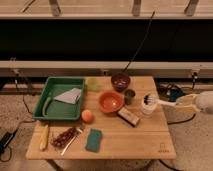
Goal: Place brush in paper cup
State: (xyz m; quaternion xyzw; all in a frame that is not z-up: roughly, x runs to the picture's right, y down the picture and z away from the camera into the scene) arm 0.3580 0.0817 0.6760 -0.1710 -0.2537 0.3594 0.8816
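Gripper (186, 104) at right edge of frame, clenched on brush (159, 102) handle; we judged head over paper cup (146, 107). Next: lower, release.

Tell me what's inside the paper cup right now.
The brush has its dark head above the paper cup, and its handle slants out right to the gripper beyond the table edge. The cup's bottom is covered.

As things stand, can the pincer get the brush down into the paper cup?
Probably yes. The pincer sits just off the table's right edge at the brush handle's end; the brush head is already over the paper cup, with nothing between them.
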